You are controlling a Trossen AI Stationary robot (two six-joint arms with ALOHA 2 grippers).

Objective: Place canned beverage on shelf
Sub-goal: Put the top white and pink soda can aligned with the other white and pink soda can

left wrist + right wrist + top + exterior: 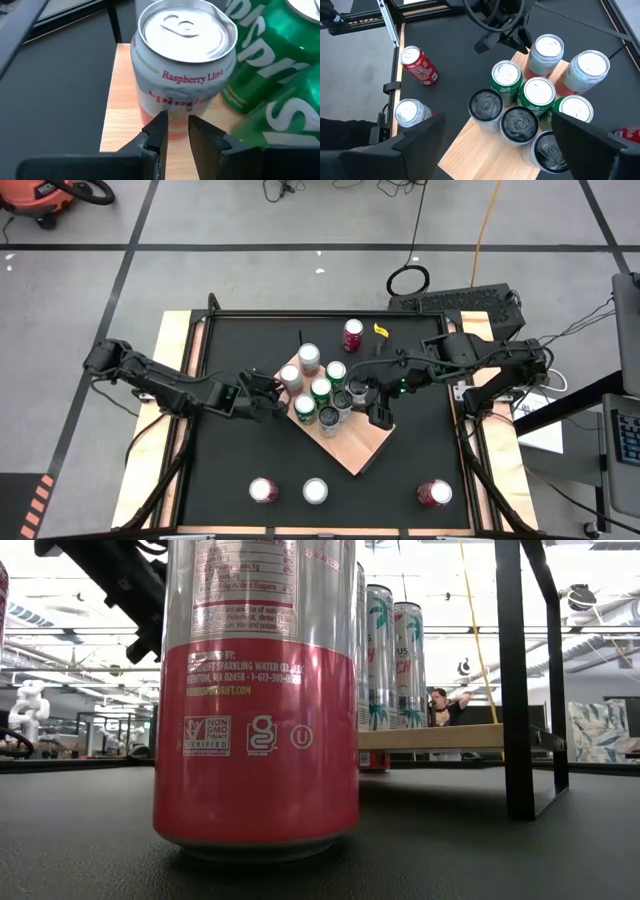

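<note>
The shelf [357,448], a tan board, lies slantwise mid-table with several cans standing on it: white-pink, green and black-topped. A white-pink Raspberry Lime can [185,65] stands at the board's left corner [291,377]. My left gripper [179,131] sits low right in front of this can's side, its fingers nearly together with only a narrow slit and nothing between them [270,396]. My right gripper [497,122] hangs open above the black-topped cans [380,416], holding nothing. My left gripper points slanting down from the table's left at the lower side [175,112] of the Raspberry Lime can. Whether its fingertips [161,125] touch the can, I cannot tell. The can stands upright on the shelf.
A red can [352,335] and a small yellow thing [380,330] sit near the table's far edge. Three more cans [263,491] [315,491] [434,493] stand along the near edge; one [258,710] fills the low view. A person [445,705] is in the room behind.
</note>
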